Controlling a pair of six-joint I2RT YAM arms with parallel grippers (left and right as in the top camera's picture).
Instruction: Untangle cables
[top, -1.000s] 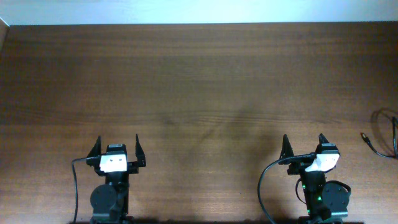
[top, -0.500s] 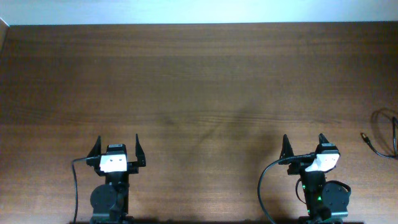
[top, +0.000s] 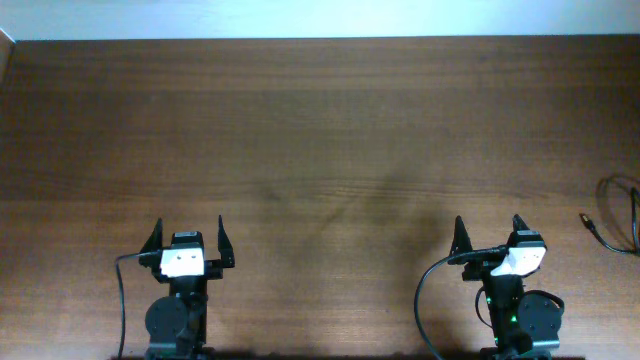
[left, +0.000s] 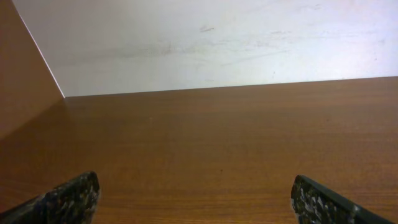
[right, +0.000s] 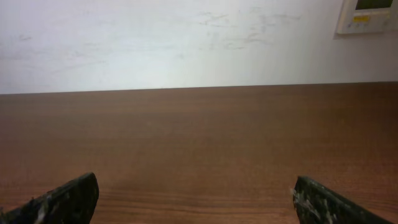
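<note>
Overhead shows the cables (top: 622, 215) at the table's (top: 320, 130) far right edge, partly out of frame. Left gripper (top: 188, 243) and right gripper (top: 493, 235) sit at the near edge, jaws spread wide and empty, probably parked ready; the right gripper is nearer the cables.

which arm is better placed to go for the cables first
Right, probably. The cables lie at the table's far right edge, beside the right gripper, whose fingers stand open and empty. The left gripper, also open, sits across the table.
</note>
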